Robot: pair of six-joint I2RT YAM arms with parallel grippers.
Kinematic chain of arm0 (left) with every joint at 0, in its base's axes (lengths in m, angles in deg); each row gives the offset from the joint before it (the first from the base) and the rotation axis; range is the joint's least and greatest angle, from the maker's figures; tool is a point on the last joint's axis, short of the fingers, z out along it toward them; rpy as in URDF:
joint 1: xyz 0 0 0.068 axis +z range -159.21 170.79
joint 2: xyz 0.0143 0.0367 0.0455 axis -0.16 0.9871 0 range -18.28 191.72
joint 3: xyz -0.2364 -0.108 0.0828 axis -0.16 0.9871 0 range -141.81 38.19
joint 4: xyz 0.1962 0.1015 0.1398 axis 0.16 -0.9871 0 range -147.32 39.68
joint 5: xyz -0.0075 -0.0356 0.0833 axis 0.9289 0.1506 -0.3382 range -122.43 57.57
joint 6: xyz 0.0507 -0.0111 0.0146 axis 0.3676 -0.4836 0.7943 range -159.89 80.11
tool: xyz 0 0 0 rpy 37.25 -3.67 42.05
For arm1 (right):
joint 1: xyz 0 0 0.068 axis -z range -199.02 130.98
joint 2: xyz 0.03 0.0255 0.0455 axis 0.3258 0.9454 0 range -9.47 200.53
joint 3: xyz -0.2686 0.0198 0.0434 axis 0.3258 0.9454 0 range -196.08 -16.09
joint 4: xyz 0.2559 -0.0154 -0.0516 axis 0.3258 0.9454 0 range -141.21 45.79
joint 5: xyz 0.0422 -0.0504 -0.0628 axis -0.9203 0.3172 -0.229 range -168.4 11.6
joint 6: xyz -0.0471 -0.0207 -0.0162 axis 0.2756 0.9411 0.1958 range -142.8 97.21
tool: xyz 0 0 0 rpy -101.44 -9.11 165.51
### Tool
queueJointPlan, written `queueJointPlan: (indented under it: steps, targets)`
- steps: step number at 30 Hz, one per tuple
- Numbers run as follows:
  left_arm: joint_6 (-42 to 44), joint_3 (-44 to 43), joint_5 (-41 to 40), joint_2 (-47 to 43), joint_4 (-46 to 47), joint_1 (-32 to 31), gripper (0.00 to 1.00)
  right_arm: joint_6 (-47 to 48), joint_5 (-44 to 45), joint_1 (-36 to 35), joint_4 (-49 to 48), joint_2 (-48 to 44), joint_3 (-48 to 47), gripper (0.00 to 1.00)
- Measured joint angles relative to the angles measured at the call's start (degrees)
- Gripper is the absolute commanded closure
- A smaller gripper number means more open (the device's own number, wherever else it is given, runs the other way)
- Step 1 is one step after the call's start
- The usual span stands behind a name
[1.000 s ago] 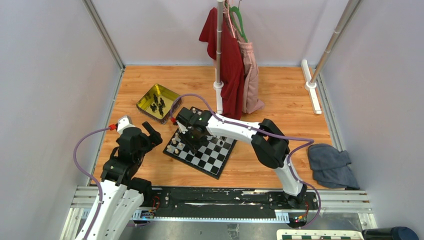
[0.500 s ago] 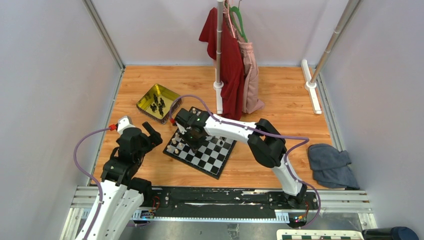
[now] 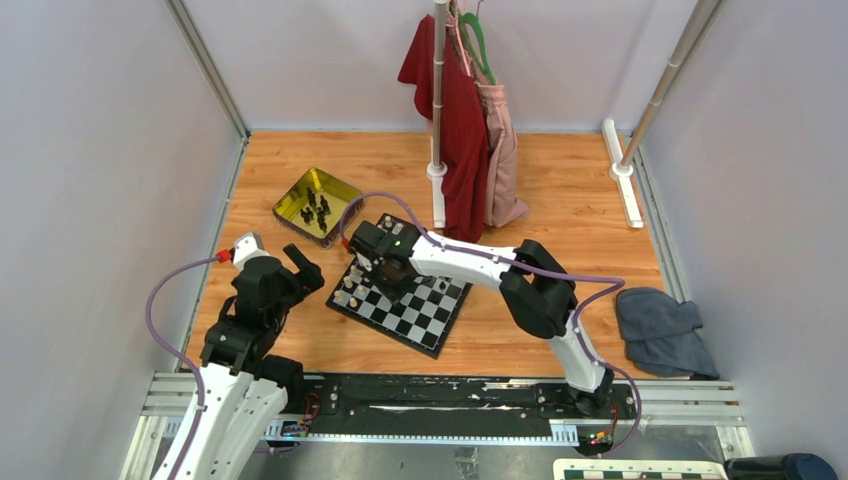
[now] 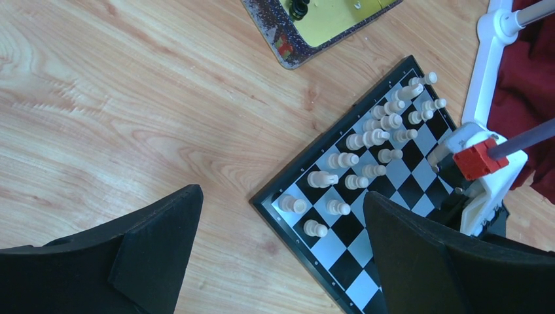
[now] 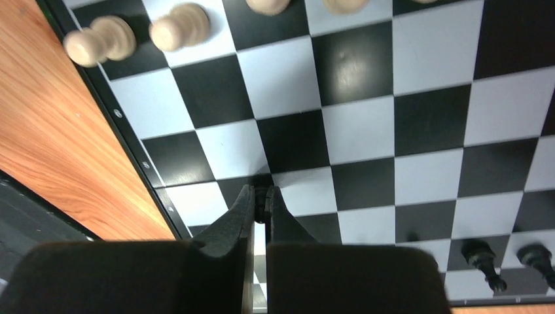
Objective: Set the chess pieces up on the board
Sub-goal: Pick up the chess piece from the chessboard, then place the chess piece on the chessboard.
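The right gripper point(image 5: 260, 190) pinches a black chess piece point(image 5: 261, 201), its long axis along the jaws, pointing toward the board point(image 5: 366, 131); the left gripper point(image 4: 281, 193) is spread wide

Chess pieces point(image 5: 481, 255) apparently upright on board point(image 5: 353, 65)

The board point(image 3: 425, 318) lies skewed on the wooden bench point(image 3: 560, 200), with cream pieces point(image 3: 347, 293) lined along its left edge. The right gripper point(image 3: 385, 272) points down over the board's near-middle part, and the left gripper point(image 3: 304, 268) hangs just left of the board. Black chess pieces point(image 3: 316, 208) stand in the gold tray point(image 3: 300, 190) beyond the board's far corner.
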Motion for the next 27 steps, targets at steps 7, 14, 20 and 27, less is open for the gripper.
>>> queueJointPlan:
  steps: [7, 14, 20, 27]
  targets:
    - [0.0, 0.0, 0.0, -0.2, 0.0, 0.0, 0.0, -0.5, 5.0, -0.4, -0.4, -5.6, 7.1, 1.0]
    - [0.0, 0.0, 0.0, -0.2, 0.0, 0.0, 0.0, -2.1, 9.4, -0.8, -4.7, -15.1, 18.4, 1.0]
    - [0.0, 0.0, 0.1, -0.2, 0.0, 0.0, 0.0, -2.8, 12.0, -1.0, -9.6, -18.6, 24.5, 1.0]
    - [0.0, 0.0, 0.3, -0.2, 0.0, 0.0, 0.0, -3.0, 14.2, -1.4, -14.7, -19.3, 28.6, 1.0]
